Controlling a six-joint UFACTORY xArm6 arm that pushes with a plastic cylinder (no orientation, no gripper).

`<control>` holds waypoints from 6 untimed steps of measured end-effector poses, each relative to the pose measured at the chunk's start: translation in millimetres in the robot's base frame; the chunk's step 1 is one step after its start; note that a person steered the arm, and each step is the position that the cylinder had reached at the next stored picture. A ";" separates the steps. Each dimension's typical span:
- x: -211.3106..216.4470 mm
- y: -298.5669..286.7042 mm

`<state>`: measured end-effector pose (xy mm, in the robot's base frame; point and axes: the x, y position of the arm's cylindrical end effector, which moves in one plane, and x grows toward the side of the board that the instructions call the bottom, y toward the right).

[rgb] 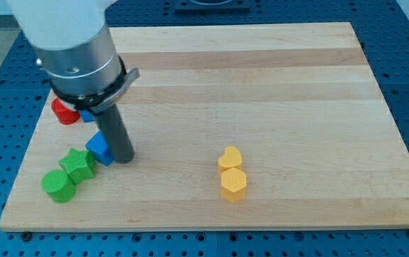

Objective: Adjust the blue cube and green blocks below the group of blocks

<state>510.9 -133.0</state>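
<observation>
So going from the view's left: down near the bottom-left corner of the wooden desk (275, 78) sits a green cylinder (58, 185), and touching it just up and to the right is a green star (78, 163). Right next to that, again up and to the right, is the blue cube (99, 149), so those three make a little diagonal chain. My tip (123, 158) is planted right against the blue cube's right side, touching or as good as. There's no pincer on this rig at all, just the bare rod, so nothing to call wide or narrow. Above all that, half hidden under the arm's big grey body, is a red cylinder (65, 112) with another blue block (87, 114) beside it; can't make out that one's shape since the arm covers most of it. Just right of the view's middle, in the lower part, well apart from everything else, are a yellow heart (230, 158) and a yellow hexagon (233, 183) stacked one above the other and touching. As for progress, I'd say it looks mostly there: the cube and both greens already lie below the red and blue pair, if that's the group meant. What's probably left is nudging the cube in tighter, or tidying the line a bit.
</observation>
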 end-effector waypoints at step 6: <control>-17.9 -40.0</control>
